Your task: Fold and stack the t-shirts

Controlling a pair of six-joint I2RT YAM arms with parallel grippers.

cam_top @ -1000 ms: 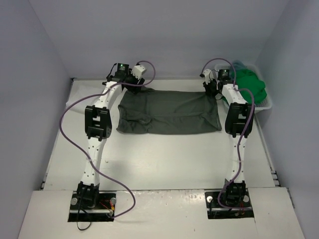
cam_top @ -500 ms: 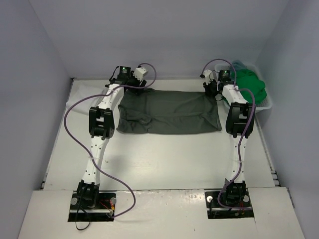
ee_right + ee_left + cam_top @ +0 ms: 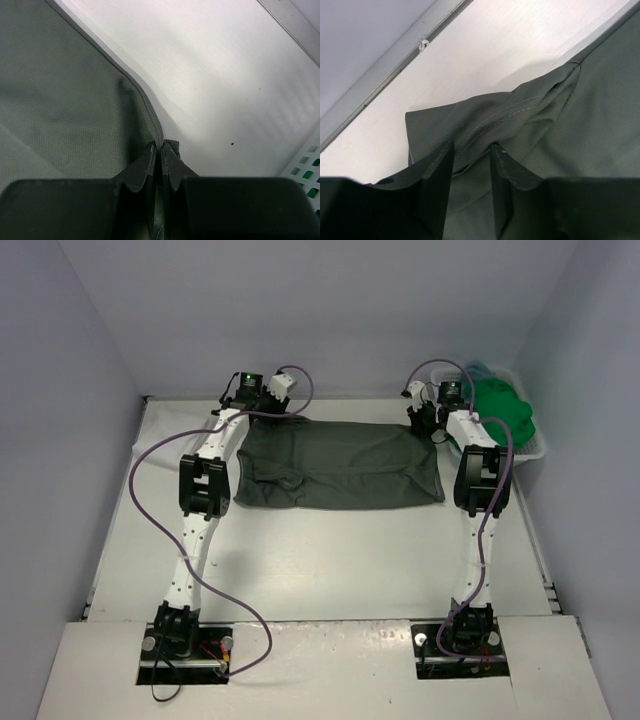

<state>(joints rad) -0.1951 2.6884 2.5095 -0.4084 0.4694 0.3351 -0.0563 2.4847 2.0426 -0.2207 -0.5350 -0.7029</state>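
dark grey t-shirt [image 3: 340,465] lies spread on the table [image 3: 330,560], folding unfinished. right gripper [image 3: 161,146] clamps its far right corner; left gripper [image 3: 471,148] straddles the far left hem, grip uncertain. green t-shirt [image 3: 505,410] sits in the basket [image 3: 536,452]; nothing stacked.

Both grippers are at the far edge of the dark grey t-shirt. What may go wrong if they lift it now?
1. The left gripper stands around a bunched fold of the dark grey t-shirt, not a flat corner. Whether it grips is unclear, so the cloth may slip or lift crooked.
2. The right gripper is shut on only the hem edge, which may pull free.
3. The white basket sits close beside the right arm and might be bumped.
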